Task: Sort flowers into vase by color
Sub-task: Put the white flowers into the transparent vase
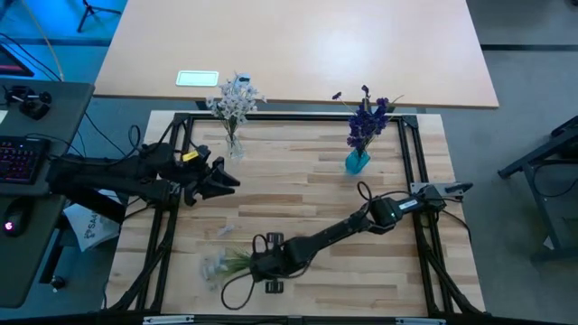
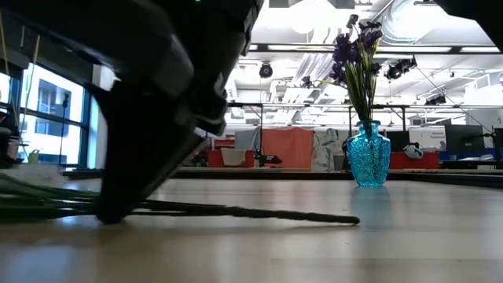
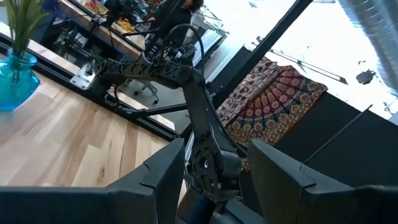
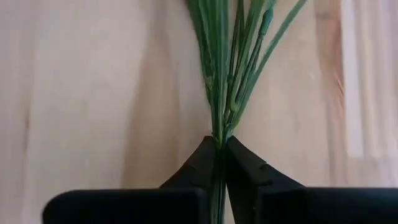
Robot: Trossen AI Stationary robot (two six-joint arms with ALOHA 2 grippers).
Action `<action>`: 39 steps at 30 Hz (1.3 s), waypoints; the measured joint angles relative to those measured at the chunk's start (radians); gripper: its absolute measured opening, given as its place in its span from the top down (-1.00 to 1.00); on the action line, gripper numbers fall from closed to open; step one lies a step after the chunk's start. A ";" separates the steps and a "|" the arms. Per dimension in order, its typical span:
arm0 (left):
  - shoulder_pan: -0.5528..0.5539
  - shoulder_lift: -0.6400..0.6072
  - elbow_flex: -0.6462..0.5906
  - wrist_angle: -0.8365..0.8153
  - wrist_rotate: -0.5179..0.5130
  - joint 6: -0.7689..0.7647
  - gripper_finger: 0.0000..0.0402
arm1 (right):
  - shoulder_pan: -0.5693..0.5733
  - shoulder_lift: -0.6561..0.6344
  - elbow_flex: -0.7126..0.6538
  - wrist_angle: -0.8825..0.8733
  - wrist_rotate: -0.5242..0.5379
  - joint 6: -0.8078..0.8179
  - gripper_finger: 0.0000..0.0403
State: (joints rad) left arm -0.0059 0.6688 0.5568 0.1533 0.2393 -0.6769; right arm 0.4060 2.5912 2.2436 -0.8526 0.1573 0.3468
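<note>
A pale whitish-blue sprig (image 1: 219, 264) lies flat on the table near its near edge, and its green stem (image 2: 259, 212) runs along the wood. My right gripper (image 1: 259, 264) is down on it, shut on the stem (image 4: 219, 134). A clear vase (image 1: 234, 144) with pale blooms (image 1: 233, 97) stands at the far left. A blue vase (image 1: 357, 162) with purple blooms (image 1: 366, 116) stands at the far right and shows again in the low view (image 2: 368, 154). My left gripper (image 1: 224, 181) hovers open over the table's left side, touching nothing (image 3: 211, 180). My right gripper pinches the sprig's green stem (image 4: 219, 138) between its two fingertips (image 4: 205, 158), just below where the thin leaves fan out. It comes from above, slanting down from the table's right. The sprig lies on the table, and the stem's free end (image 2: 352, 220) rests on the wood.
A black frame (image 1: 298, 118) runs around the work area. The right arm (image 1: 361, 221) stretches low across the table's middle. A dark cable loop (image 1: 237, 291) lies by the right gripper. A bigger table (image 1: 298, 45) stands beyond the far edge.
</note>
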 joint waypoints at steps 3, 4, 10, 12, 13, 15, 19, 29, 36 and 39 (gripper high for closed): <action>0.000 0.007 0.000 0.000 -0.035 -0.051 0.19 | -0.008 -0.024 -0.005 -0.062 -0.007 -0.024 0.87; 0.000 0.007 0.000 -0.002 -0.053 -0.079 0.19 | -0.009 -0.037 -0.007 -0.085 0.000 -0.050 0.90; 0.000 0.005 0.000 0.010 -0.101 -0.073 0.19 | -0.033 -0.133 -0.090 -0.300 -0.001 -0.143 0.96; 0.000 0.003 0.000 0.032 -0.101 -0.070 0.19 | -0.035 -0.211 -0.216 -0.281 -0.036 -0.146 0.98; 0.000 0.000 0.000 0.036 -0.101 -0.069 0.19 | -0.032 -0.262 -0.299 -0.247 -0.059 -0.139 0.98; 0.000 -0.005 0.000 0.038 -0.101 -0.064 0.19 | -0.020 -0.386 -0.485 -0.147 -0.082 -0.082 0.98; 0.000 -0.006 0.000 0.040 -0.115 0.011 0.19 | 0.012 -0.669 -0.832 0.064 -0.077 0.145 0.99; -0.060 0.128 0.000 -0.083 -0.220 0.528 0.19 | 0.083 -1.102 -1.248 0.810 0.342 0.348 1.00; -0.099 0.263 0.000 -0.021 -0.357 0.424 0.19 | 0.005 -1.120 -1.222 1.301 0.536 -0.156 1.00; -0.109 0.339 0.000 0.226 -0.381 0.448 0.19 | -0.059 -1.100 -1.192 1.354 0.448 -0.241 1.00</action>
State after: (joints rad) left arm -0.1151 1.0075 0.5564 0.3793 -0.1420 -0.2291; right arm 0.3467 1.4912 1.0512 0.5014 0.6055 0.1060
